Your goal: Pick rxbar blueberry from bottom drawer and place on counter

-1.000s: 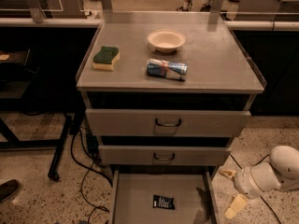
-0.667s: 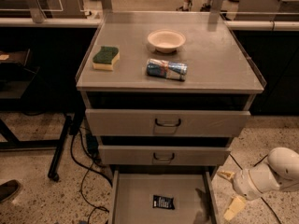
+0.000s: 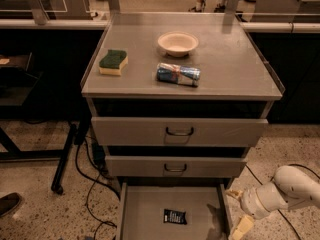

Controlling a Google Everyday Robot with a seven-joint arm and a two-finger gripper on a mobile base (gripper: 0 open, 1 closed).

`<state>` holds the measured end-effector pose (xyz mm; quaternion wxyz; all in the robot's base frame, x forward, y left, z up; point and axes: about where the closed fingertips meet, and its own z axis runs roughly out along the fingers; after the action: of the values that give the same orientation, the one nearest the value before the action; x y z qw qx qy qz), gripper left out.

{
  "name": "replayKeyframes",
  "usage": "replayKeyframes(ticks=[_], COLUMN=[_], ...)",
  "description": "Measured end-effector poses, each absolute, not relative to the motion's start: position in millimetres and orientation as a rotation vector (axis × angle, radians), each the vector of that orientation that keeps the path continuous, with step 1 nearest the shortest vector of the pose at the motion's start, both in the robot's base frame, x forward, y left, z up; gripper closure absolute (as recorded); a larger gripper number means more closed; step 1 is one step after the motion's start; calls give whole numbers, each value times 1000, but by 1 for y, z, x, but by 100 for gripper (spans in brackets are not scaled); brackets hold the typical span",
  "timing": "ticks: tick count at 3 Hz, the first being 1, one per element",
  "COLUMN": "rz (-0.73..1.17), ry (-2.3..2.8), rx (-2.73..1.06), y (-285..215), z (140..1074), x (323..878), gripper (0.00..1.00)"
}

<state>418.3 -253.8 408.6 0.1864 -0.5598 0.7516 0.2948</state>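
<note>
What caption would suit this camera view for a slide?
Open pincer hovers beside the pulled-out bottom drawer; a dark snack bar lies inside.

rxbar blueberry [image 3: 175,216] in bottom drawer [image 3: 145,209] | gripper [image 3: 238,211] right of it — outside | sponge [image 3: 113,62], bowl [image 3: 177,43], can [image 3: 178,74] on counter [image 3: 235,64]

Bar [image 3: 175,216]: small flat navy wrapper, white lettering, lying flat mid-floor of drawer | Bottom drawer [image 3: 145,209]: lowest of three, pulled open, shallow grey tray | Counter [image 3: 230,59]: flat grey cabinet top, raised rims | Gripper [image 3: 236,211]: low, just outside drawer's right wall, fingers apart, holding nothing.
</note>
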Motion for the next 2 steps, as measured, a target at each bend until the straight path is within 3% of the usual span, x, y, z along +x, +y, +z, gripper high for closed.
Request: replayKeyframes(ticks=[2], rz=[749], ry=[2118], rx=[-1583], y=[-251], z=[368], x=[423], gripper=[0])
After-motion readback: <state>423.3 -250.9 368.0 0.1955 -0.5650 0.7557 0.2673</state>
